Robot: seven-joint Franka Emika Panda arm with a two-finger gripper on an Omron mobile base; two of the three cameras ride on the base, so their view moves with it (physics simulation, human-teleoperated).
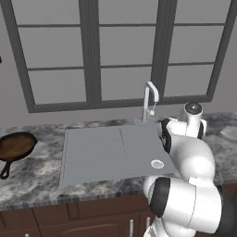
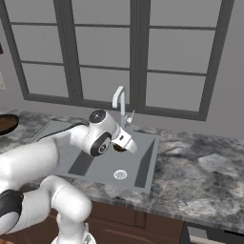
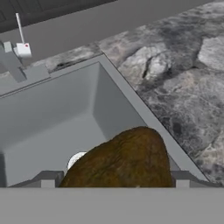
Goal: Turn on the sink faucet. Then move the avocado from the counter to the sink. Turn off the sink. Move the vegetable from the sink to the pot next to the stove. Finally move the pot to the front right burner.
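My gripper (image 3: 114, 181) is shut on the brown avocado (image 3: 124, 159), which sits between the two fingertips (image 3: 48, 179) and hangs above the right part of the grey sink (image 3: 52, 113). From the right base view the gripper (image 2: 121, 146) holds the avocado (image 2: 117, 148) over the sink (image 2: 143, 159), in front of the faucet (image 2: 119, 101). The faucet (image 1: 149, 99) stands at the back rim of the sink (image 1: 92, 152), and my arm covers the basin's right side there. A shallow brown pot (image 1: 16, 146) with a long handle rests on the counter far left. The stove is out of view.
The white drain (image 2: 120, 174) lies in the basin floor below the hand. Marbled counter (image 2: 200, 176) stretches to the right of the sink. A large window (image 1: 115, 51) fills the wall behind the faucet. The sink's flat draining board (image 1: 92, 148) lies left of the basin.
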